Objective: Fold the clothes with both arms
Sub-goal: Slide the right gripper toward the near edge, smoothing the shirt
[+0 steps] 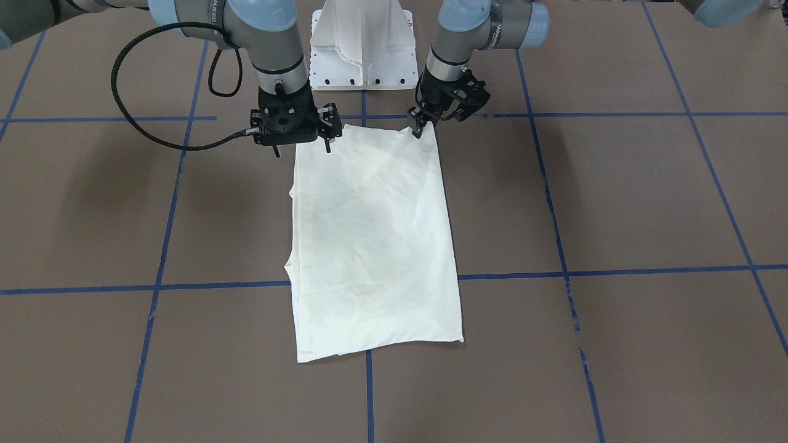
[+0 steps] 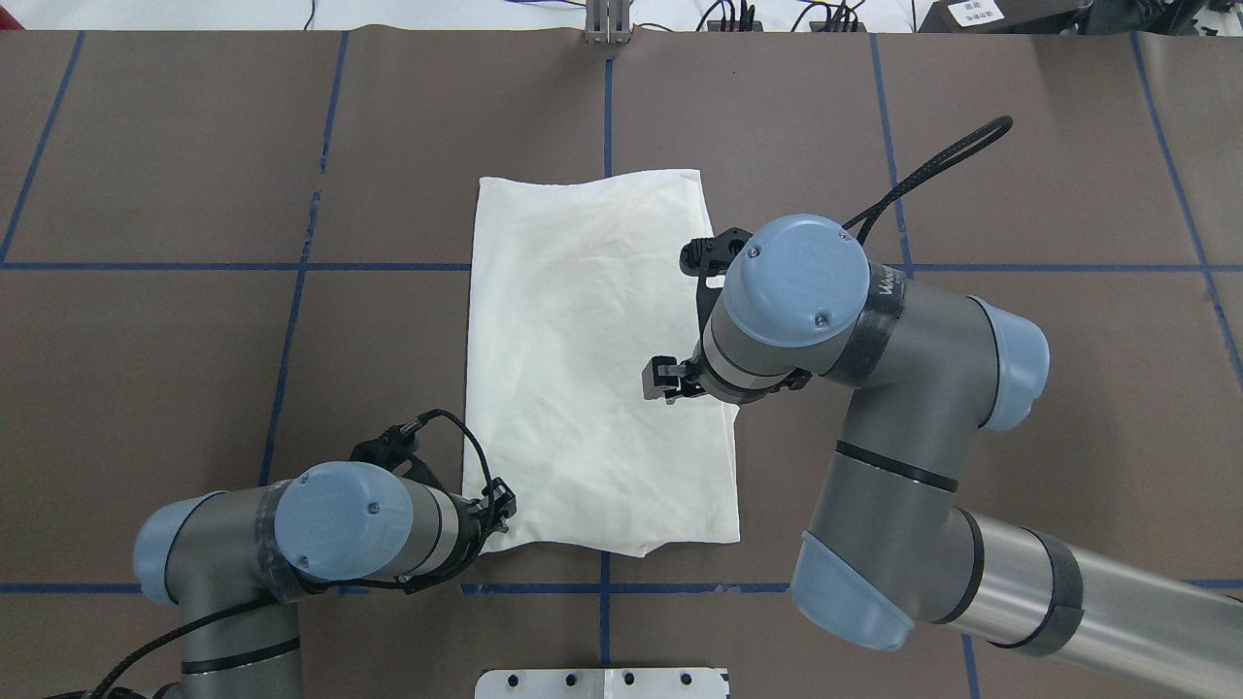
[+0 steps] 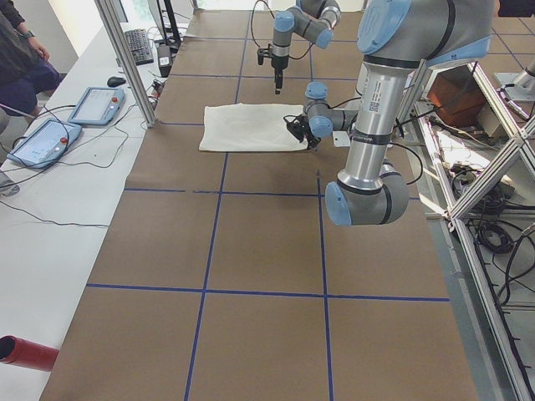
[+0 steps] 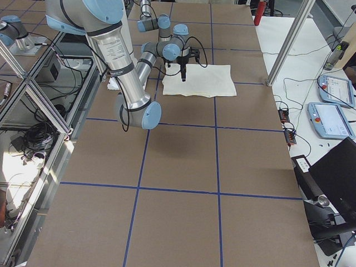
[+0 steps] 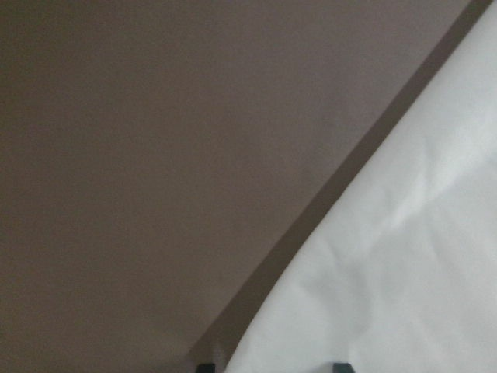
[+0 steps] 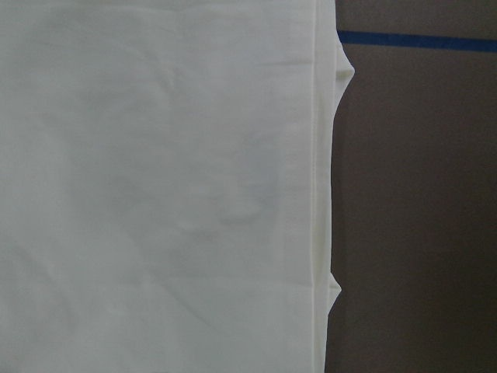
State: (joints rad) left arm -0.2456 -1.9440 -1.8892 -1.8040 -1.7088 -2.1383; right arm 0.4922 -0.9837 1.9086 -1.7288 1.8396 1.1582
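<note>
Grippers number 2: right gripper (image 1: 301,151) spread open above 1 T-shirt (image 1: 372,246), left gripper (image 1: 419,129) at its corner (grip: cannot tell).

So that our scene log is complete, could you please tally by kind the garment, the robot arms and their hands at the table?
T-shirt: 1
Robot arms (left arm, right arm): 2
Hands (left hand, right hand): 2
Total: 5
</note>
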